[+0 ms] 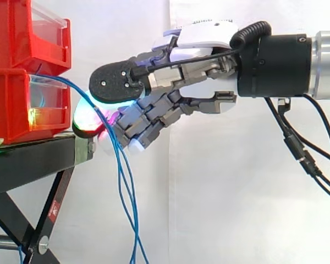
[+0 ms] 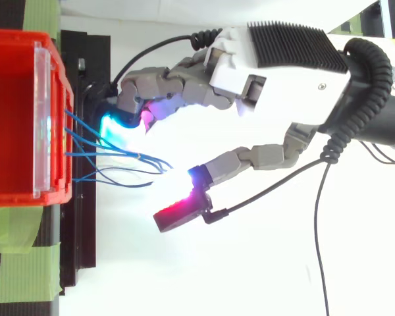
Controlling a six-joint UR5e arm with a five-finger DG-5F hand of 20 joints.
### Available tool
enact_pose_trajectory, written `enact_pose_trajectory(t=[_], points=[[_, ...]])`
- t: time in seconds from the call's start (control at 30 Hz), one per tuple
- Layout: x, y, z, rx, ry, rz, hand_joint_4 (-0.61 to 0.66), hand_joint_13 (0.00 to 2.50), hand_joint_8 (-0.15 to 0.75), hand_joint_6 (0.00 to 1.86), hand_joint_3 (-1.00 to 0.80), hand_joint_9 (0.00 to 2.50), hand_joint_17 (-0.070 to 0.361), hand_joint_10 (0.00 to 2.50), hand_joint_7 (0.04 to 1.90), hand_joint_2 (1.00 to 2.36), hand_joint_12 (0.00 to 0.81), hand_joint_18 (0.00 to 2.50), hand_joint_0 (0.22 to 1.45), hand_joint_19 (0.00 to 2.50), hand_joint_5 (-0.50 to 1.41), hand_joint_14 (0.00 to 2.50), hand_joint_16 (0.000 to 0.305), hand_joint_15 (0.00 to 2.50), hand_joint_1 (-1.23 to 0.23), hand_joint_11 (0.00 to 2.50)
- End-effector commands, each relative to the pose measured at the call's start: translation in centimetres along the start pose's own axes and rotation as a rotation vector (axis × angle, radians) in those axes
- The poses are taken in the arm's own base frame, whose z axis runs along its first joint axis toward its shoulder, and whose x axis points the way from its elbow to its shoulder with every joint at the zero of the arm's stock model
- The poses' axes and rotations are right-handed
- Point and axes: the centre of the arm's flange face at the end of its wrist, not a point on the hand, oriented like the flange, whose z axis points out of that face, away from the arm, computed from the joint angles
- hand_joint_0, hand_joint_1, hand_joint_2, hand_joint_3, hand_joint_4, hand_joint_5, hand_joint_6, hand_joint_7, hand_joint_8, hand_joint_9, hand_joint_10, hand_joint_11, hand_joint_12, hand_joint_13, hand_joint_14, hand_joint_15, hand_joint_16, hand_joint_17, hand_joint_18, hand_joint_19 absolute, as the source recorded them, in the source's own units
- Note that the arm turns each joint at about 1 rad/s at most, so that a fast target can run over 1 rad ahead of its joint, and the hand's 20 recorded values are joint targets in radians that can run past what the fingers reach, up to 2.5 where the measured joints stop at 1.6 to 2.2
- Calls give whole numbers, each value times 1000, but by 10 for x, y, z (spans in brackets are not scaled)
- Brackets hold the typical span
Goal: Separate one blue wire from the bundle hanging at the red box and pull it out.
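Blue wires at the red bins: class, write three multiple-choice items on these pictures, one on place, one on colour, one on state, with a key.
1. Where do the blue wires come out? A the red bin's front; B a ceiling hook; C a floor reel.
2. What colour is the stand? A white; B black; C green.
3. How do the wires lie? A coiled on the stand; B stretched level; C hanging loose.
Key: 1 A, they emerge there; 2 B, its frame is black; 3 C, they droop below the stand.

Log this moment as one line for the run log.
hand: at the blue wires hanging from the red bin | grip: cannot tell | wire: none pulled out yet
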Motion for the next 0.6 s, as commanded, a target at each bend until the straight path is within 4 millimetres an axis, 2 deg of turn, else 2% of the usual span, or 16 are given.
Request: enact_pose_trajectory(t=[0.0,0.27,0.57], points=[[-3,0,2,10,-37,38,247,712,359,502,-500,814,122,13,1193,1000,444,712,525,424,-100,10,54,354,-702,432],[-4,0,2,29,-67,100,217,722,356,500,-500,828,118,13,1291,1000,439,719,547,424,-86,10,52,354,-736,440],[-2,0,1,35,-58,94,222,725,355,501,-500,823,119,16,1269,1000,442,727,540,421,-90,10,53,355,-742,441]])
